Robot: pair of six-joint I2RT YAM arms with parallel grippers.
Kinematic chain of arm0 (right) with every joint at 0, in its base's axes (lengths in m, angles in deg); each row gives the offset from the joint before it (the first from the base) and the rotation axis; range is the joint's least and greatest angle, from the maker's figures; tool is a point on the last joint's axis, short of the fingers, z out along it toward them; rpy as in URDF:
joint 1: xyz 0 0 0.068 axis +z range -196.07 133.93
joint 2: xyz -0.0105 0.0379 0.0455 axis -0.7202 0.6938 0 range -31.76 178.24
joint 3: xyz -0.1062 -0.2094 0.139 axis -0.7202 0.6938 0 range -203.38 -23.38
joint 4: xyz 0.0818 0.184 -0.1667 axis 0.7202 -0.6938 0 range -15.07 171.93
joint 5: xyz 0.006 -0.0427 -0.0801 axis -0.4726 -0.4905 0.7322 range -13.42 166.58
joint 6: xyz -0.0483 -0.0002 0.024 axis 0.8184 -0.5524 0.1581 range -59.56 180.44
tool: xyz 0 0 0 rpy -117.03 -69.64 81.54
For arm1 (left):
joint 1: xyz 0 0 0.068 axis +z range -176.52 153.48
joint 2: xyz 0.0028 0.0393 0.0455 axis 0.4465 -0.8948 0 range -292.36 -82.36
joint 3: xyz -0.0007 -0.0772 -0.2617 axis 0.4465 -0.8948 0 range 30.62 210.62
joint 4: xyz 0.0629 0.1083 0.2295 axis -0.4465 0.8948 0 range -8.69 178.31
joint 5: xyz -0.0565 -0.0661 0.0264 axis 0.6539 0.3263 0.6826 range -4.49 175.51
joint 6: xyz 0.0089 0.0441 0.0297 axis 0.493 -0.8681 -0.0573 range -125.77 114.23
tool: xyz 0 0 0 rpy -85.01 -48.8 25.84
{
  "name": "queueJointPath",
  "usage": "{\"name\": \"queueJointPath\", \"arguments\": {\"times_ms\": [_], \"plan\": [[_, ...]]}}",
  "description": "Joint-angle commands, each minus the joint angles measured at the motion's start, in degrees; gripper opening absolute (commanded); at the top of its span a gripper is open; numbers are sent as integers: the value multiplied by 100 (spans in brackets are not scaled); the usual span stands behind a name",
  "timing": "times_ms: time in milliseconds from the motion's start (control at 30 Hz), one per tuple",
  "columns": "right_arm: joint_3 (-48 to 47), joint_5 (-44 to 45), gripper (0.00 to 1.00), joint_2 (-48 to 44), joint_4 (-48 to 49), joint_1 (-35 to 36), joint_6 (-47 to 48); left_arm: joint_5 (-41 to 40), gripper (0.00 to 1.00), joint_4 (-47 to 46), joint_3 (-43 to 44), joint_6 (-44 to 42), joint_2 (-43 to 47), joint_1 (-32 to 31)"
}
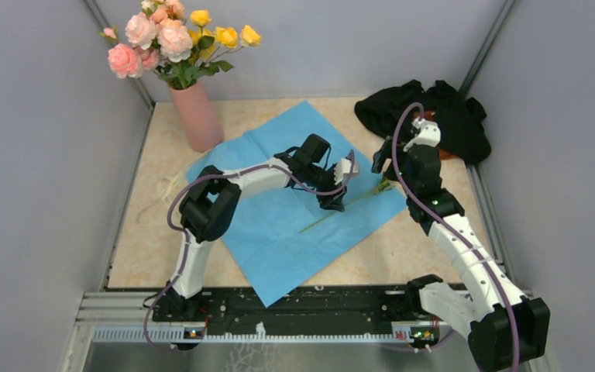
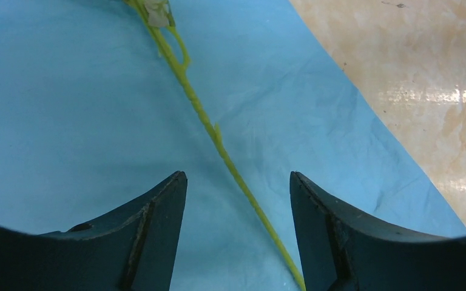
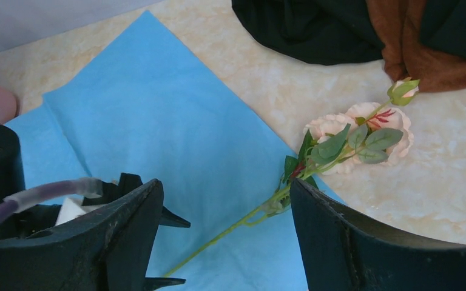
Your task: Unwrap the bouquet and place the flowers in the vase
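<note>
The flowers (image 1: 172, 37), pink, peach and yellow, stand in the salmon-pink vase (image 1: 197, 118) at the back left. The bouquet's blue wrapping paper (image 1: 294, 221) lies spread flat. A single pale pink rose (image 3: 346, 130) with a small bud lies across the paper's right edge. Its thin green stem (image 2: 218, 136) rests on the paper. My left gripper (image 2: 238, 182) is open low over the paper, with the stem running between its jaws untouched. My right gripper (image 3: 224, 188) is open above the stem's leafy end, and the left gripper's fingertips (image 3: 170, 218) show beside it.
A black and brown cloth heap (image 1: 434, 116) lies at the back right, close behind the right wrist. A cream ribbon (image 1: 164, 194) lies on the beige tabletop (image 1: 155, 248) left of the paper. Grey walls enclose the table on three sides.
</note>
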Motion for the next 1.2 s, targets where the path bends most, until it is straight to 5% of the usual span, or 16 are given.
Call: {"name": "queueJointPath", "arguments": {"times_ms": [0,733,867,1000,1167], "plan": [[125,98,76,-158,152,-56,100,-229,70,-144,295,-10,-377,-198],[252,155,75,-361,163,-209,398,-621,54,213,1553,74,-1448,-486],[260,144,75,-359,194,-221,405,-656,38,185,1586,122,-1510,-486],[286,114,75,-347,219,-237,409,-677,0,86,1561,118,-1457,-482],[296,73,75,-321,233,-245,409,-638,0,6,1528,104,-1300,-484]]}}
